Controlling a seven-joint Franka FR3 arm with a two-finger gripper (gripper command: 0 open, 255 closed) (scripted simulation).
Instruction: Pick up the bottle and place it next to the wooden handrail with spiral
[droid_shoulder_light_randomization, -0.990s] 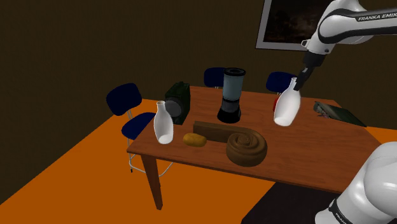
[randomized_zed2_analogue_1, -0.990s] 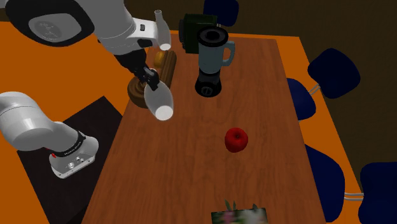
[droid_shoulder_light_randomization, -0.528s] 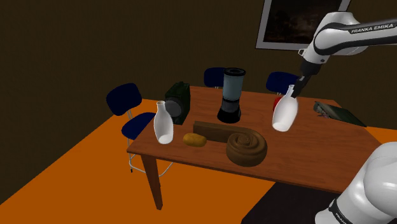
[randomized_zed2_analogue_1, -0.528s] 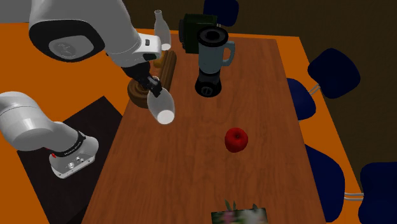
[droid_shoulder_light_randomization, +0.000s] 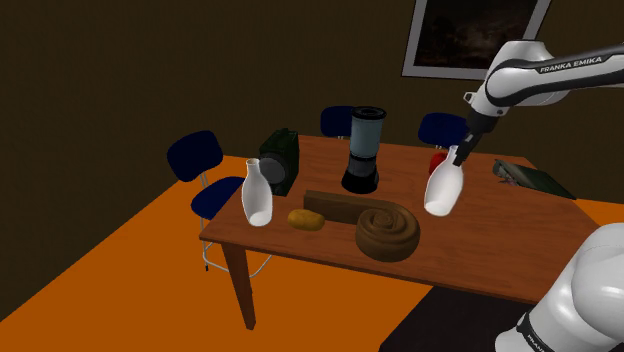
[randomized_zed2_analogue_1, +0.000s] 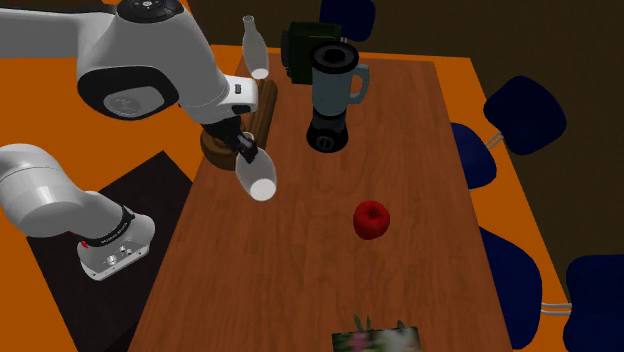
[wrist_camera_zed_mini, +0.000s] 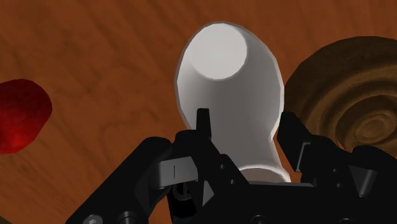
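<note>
The all-black two-finger gripper (droid_shoulder_light_randomization: 462, 150) was clamped on the narrow neck of the plain white, smooth-sided bottle (droid_shoulder_light_randomization: 444, 188). The bottle hung tilted in the air above the brown wooden table (droid_shoulder_light_randomization: 480, 255), its broad base lowest, near the dark brown wooden handrail with its spiral end (droid_shoulder_light_randomization: 387, 232) but not touching it. The bottle looked rigid, slick and probably light, perhaps breakable. The neck seemed the one part slim enough for the fingers, yet a grip there could let the body swing or slide out, so a gentle, upright set-down seemed wise.
</note>
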